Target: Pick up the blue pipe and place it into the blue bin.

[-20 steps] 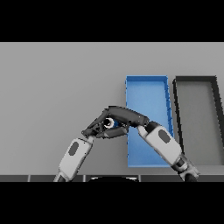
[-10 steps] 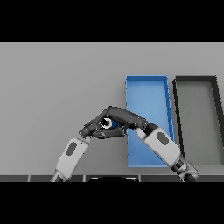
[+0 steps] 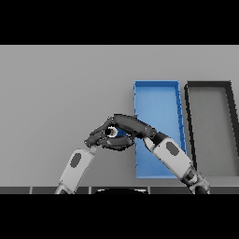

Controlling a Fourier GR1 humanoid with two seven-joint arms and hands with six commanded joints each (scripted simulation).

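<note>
Blue pipe [image 3: 122, 133] sits between both hands, mostly hidden, apparently clasped. Right hand [image 3: 132, 126] curls over it; left hand [image 3: 103, 139] curls beneath. Versus half a second ago, the pair has barely moved. Blue bin [image 3: 157, 93] lies just right of them, black bin [image 3: 208, 88] beyond.

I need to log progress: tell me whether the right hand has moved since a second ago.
Barely. The right hand sits just left of the blue bin, over the blue pipe with the left hand, as it did a second ago.
</note>
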